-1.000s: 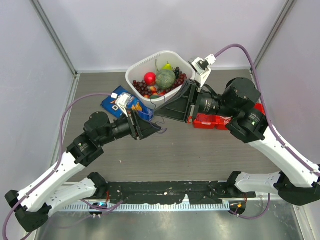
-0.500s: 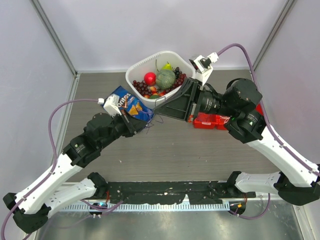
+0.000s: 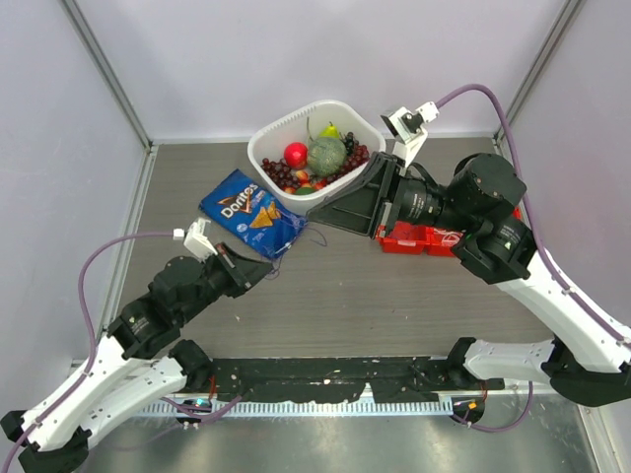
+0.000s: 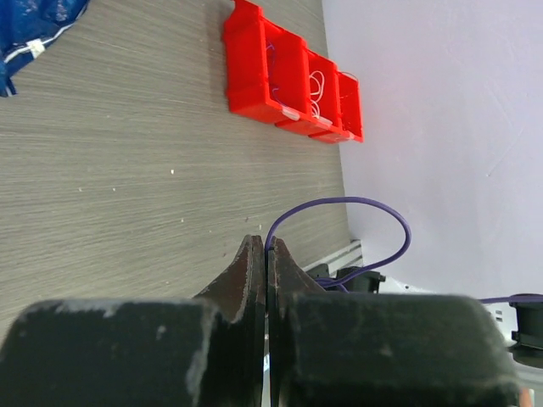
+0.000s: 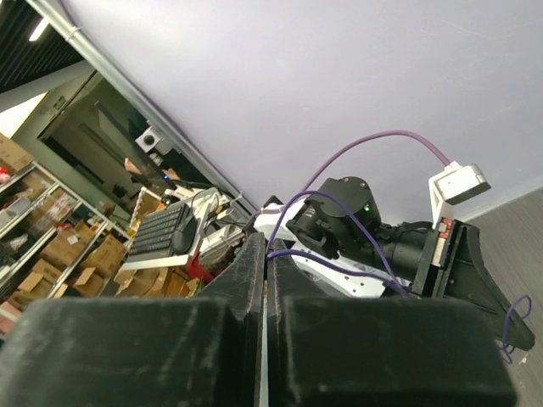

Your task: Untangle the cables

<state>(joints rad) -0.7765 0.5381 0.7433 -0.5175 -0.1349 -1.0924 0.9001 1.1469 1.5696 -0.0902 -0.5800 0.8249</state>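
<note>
A thin purple-blue cable [image 3: 308, 235] runs slack between my two grippers above the table. My left gripper [image 3: 261, 272] is shut on one end; in the left wrist view the cable [image 4: 373, 206] loops out of the shut tips of the left gripper [image 4: 265, 246]. My right gripper [image 3: 330, 212] is shut on the other part, near the bowl; the right wrist view shows the cable [image 5: 339, 264] leaving the shut tips of the right gripper [image 5: 265, 243] toward the left arm. White and purple cables lie in the red bin [image 4: 288, 76].
A white bowl [image 3: 264, 141] of fruit stands at the back. A blue chip bag [image 3: 248, 210] lies in front of it, left of the cable. The red compartment bin [image 3: 419, 239] sits under the right arm. Walls enclose the table.
My left arm has pulled back toward the near left with the cable end, away from the right gripper, and uncovered the chip bag. The right gripper has barely shifted.
</note>
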